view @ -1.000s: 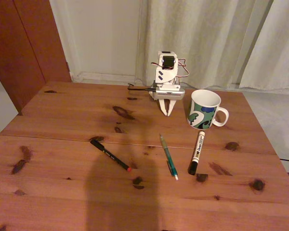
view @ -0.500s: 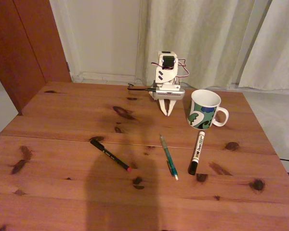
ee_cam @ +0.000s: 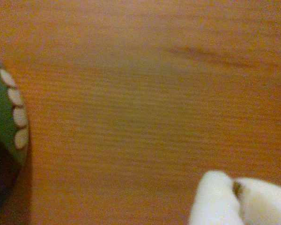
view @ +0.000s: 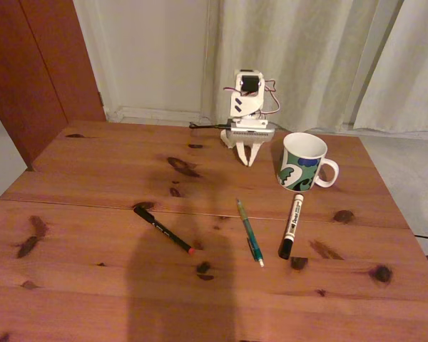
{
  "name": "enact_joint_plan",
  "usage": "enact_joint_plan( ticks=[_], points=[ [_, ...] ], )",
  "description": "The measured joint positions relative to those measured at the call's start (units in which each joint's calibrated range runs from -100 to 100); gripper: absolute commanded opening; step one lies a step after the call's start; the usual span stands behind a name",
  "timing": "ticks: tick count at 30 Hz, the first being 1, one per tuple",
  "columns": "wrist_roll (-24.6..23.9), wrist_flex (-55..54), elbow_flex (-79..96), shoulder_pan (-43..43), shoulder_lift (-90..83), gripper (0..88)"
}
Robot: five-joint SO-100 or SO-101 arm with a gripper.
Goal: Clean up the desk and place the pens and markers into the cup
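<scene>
On the reddish-brown desk (view: pixel 93 178) lie three sticks in a row. A thin black pen with a red end (view: pixel 164 230) is at the left, a slim teal pen (view: pixel 249 231) in the middle, and a white marker with a black cap (view: pixel 291 225) at the right. The white cup (view: pixel 303 162) with its green, blue and black pattern stands upright behind the marker. My gripper (view: pixel 248 161) hangs tips-down at the back of the desk, left of the cup, shut on nothing. In the wrist view the fingertips (ee_cam: pixel 215 197) meet at the lower right, with the cup's wall (ee_cam: pixel 2 122) at the left edge.
Pale curtains (view: pixel 307 57) and a wall stand behind the desk. A dark wooden door (view: pixel 36 64) is at the back left. A seam (view: pixel 71 205) crosses the desk's width. The floor drops away past the desk's right edge (view: pixel 396 206).
The arm has risen a little and the gripper tips now sit slightly higher above the desk. The pens, marker and cup have not moved.
</scene>
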Motion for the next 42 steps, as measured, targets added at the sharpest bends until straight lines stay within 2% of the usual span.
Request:
enact_joint_plan(
  ticks=[6,19,30,32,38,42],
  points=[
    [0.0,0.08,-11.55,1.17,15.42,0.6],
    [0.0,-1.0,-37.37,16.28,42.63,0.6],
    [2.2,-9.95,-43.14,23.54,56.19,0.6],
    [3.86,-11.03,-43.14,23.84,56.86,0.6],
    [13.63,-11.2,-43.14,22.96,57.03,0.5],
    [15.63,-11.28,-44.76,20.39,57.54,0.5]
  ],
)
